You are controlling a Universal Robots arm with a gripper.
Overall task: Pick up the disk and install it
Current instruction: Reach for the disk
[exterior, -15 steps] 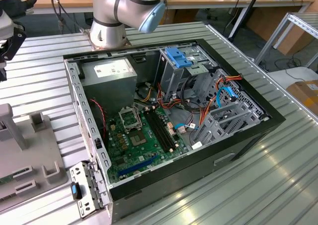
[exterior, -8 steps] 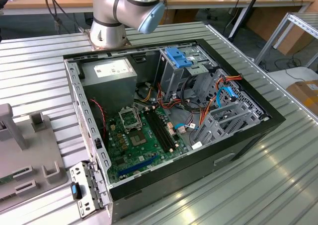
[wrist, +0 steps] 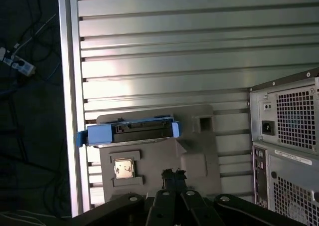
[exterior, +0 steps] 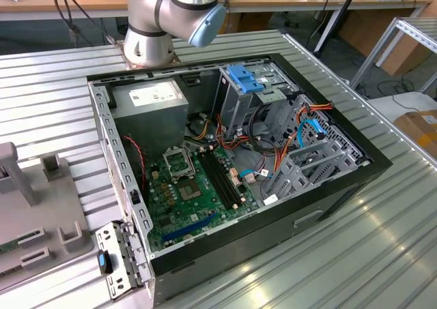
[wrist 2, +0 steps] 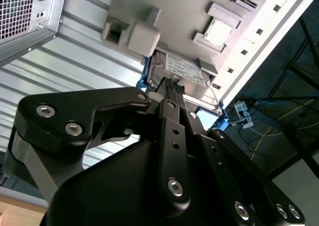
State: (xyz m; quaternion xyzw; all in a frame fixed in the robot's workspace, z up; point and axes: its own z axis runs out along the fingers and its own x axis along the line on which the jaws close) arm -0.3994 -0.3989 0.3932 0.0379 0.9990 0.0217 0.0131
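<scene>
Grey plastic fixture tray (exterior: pixel 41 213) sits at the exterior view's left on the ribbed metal bench (exterior: pixel 328 268). Disk (wrist: pixel 130 132) rests in a slot at one end of that tray. The first wrist view shows its narrow edge, a bright blue carrier rail around a dark connector strip. The second wrist view shows its flat silver face with a white label. Small square silvery chip (wrist: pixel 123 168) lies in a square recess of the same tray, just beside the disk. Black angular jaws hang over the tray, pressed together on nothing, near the disk but apart from it. Right of the tray in the exterior view, an open black computer case (exterior: pixel 239 244) lies on its side. It holds a grey power-supply box (exterior: pixel 151 103) in a far corner, a green motherboard (exterior: pixel 194 189) flat on its floor, and a tall grey drive cage (exterior: pixel 235 111) with a blue bracket (exterior: pixel 244 80) on top. Orange cables (exterior: pixel 287 138) loop beside the cage. Silver arm base (exterior: pixel 153 22) stands behind the case.
</scene>
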